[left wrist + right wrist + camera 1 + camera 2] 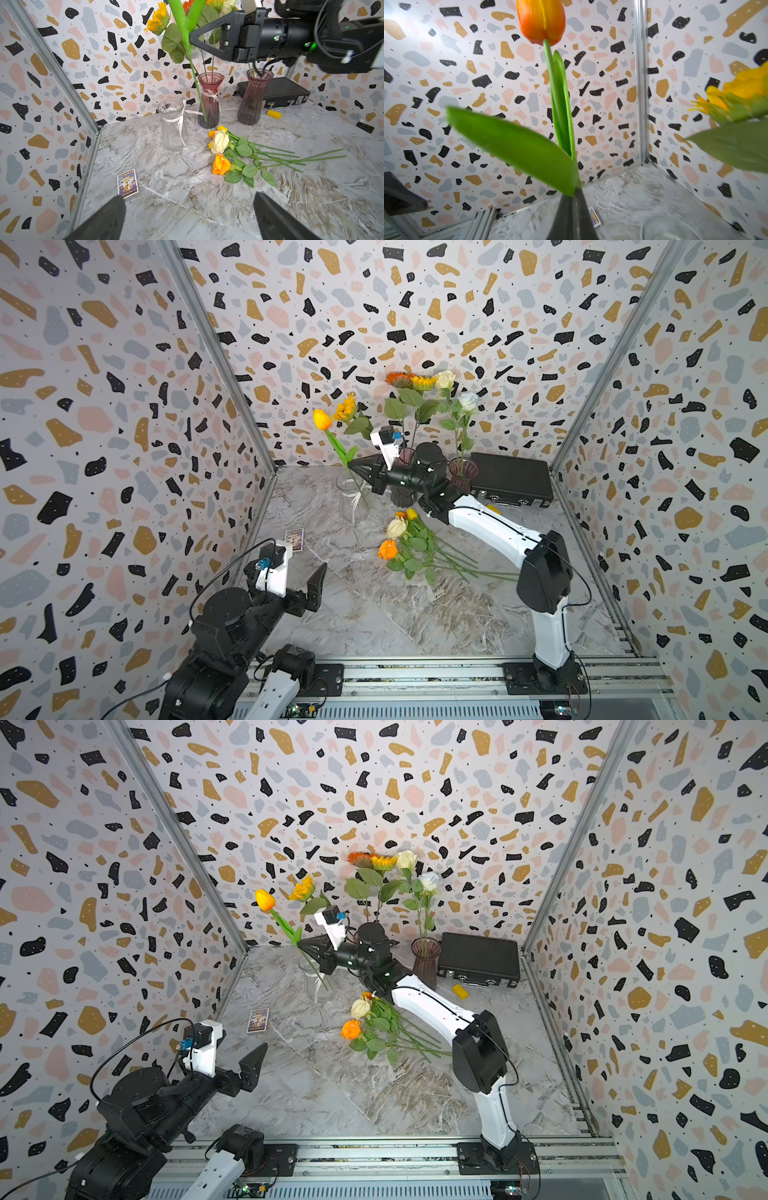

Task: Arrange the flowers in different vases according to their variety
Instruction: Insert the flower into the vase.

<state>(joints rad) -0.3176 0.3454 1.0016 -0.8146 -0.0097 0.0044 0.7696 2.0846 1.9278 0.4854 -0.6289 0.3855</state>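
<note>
Right gripper [351, 466] is clamped shut on the tulip [322, 419] stem, held above the clear vase [351, 497], with the bloom tilted up and away from it. In the left wrist view the stem's lower end is seen outside that vase, beside it. Left gripper [189, 197] is spread wide and empty, well apart from the clear vase. Sunflowers [424, 383] are seated in the ribbon vase [209, 104] just behind the clear vase, and two roses [444, 379] in the second pink vase [462, 472] beyond. Loose flowers [397, 527] are laid flat on the table [374, 605] near the clear vase.
</note>
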